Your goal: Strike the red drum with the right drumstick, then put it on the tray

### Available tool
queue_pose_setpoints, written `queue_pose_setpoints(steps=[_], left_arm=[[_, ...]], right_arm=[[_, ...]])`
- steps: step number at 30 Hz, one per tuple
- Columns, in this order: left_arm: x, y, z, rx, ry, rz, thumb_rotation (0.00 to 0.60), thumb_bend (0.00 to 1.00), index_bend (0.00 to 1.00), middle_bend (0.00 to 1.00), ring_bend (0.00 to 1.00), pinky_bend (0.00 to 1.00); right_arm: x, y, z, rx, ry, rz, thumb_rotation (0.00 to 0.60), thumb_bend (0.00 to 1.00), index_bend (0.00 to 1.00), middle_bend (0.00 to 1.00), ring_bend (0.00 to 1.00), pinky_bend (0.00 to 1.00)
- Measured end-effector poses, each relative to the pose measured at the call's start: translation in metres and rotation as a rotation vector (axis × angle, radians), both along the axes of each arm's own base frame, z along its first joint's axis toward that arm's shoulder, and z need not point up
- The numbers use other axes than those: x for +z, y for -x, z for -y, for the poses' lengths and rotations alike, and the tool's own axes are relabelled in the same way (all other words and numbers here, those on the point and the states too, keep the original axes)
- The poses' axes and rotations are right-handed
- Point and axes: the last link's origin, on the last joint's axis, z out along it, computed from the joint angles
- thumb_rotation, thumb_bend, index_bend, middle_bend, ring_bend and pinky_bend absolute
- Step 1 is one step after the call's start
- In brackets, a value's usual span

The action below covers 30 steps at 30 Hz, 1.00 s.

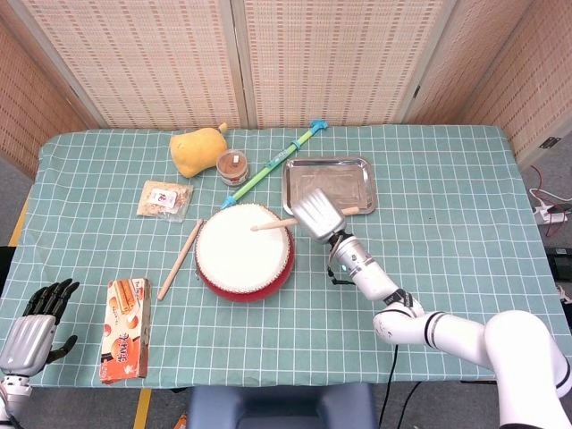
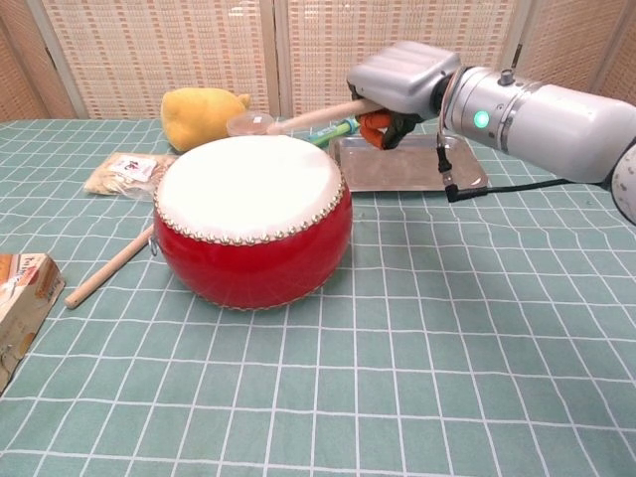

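The right robot hand [image 1: 318, 214] shows only its silver back in the head view, so its fingers and the gripped part of the drumstick [image 1: 273, 225] are hidden beneath it. In the chest view the biscuit box [image 2: 22, 298] is cut off by the left edge, and the second drumstick [image 2: 111, 263] runs partly behind the red drum [image 2: 252, 224]. The left robot hand [image 1: 34, 326] is clipped at the lower left corner of the head view. Print on the snack packet [image 1: 165, 198] is too small to read.
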Motion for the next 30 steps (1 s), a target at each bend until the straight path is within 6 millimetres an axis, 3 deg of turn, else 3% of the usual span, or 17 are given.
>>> queue_pose_setpoints(steps=[6,17,26,30], left_arm=[[-0.001,-0.001,0.0,-0.003,0.003,0.002,0.6,0.24,0.05,0.02,0.0,0.03],[-0.002,0.0,0.001,0.006,0.009,0.002,0.6,0.24,0.05,0.02,0.0,0.03],[-0.002,-0.001,0.0,-0.003,0.009,0.001,0.6,0.24,0.05,0.02,0.0,0.03],[-0.003,-0.002,0.0,-0.003,0.012,0.001,0.6,0.24,0.05,0.02,0.0,0.03]], right_arm=[[0.005,-0.004,0.0,-0.026,-0.037,0.137,0.6,0.58,1.0,0.96,1.0,1.0],[-0.019,0.01,-0.007,0.025,-0.05,-0.161,0.6,0.58,1.0,0.96,1.0,1.0],[0.003,-0.008,-0.004,-0.011,-0.027,0.18,0.6,0.58,1.0,0.96,1.0,1.0],[0.0,-0.005,-0.006,-0.003,-0.047,0.154,0.6,0.58,1.0,0.96,1.0,1.0]])
